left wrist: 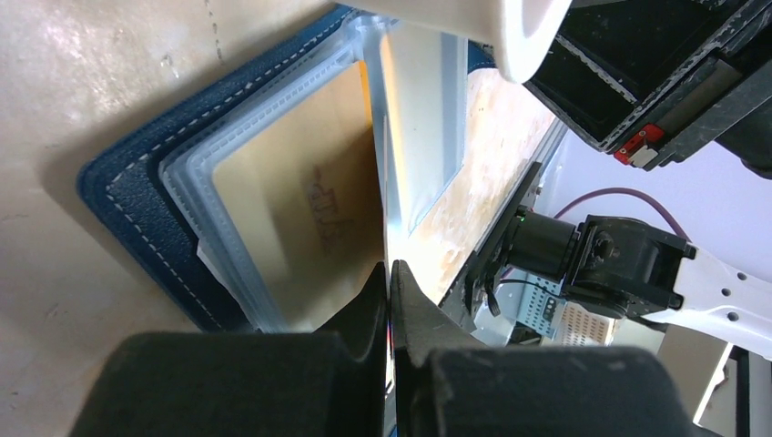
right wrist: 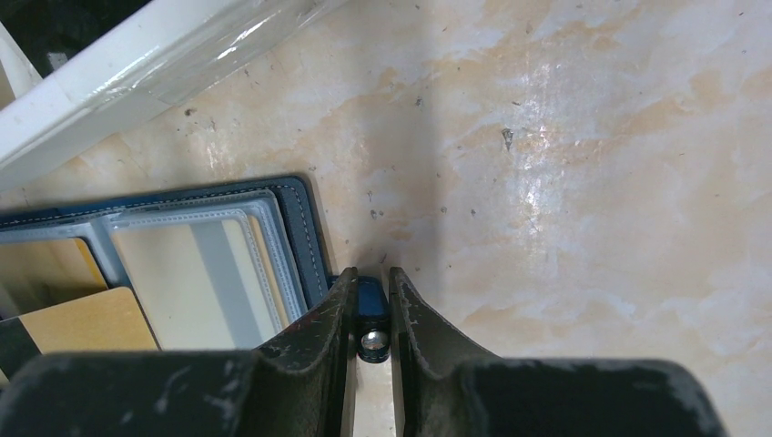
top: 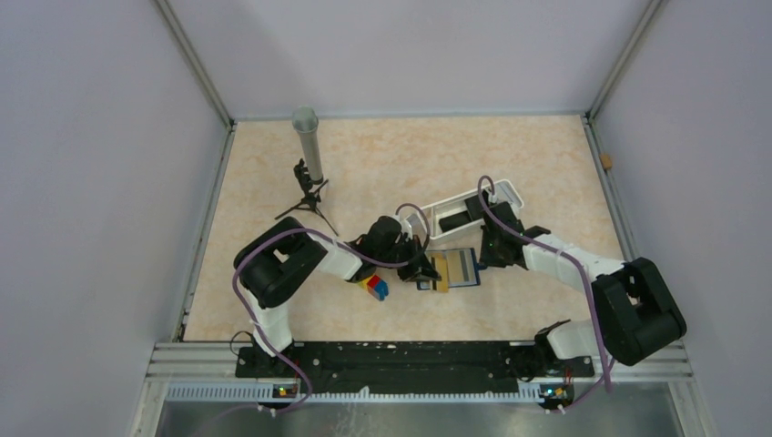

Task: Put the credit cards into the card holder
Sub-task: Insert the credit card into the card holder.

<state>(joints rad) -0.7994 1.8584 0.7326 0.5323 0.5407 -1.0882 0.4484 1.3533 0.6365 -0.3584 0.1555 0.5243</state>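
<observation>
right gripper (right wrist: 371, 278) clamps the snap tab (right wrist: 369, 314) of the card holder (right wrist: 300, 218): hold it flat. left gripper (left wrist: 390, 269) is pressed closed at the holder's open slots; ease the yellow-gold card (left wrist: 300, 209) in squarely.

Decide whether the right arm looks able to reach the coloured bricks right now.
Probably not readily: the right gripper is shut on the snap tab of the card holder, and the left gripper and the open card holder lie between it and the coloured bricks.
</observation>
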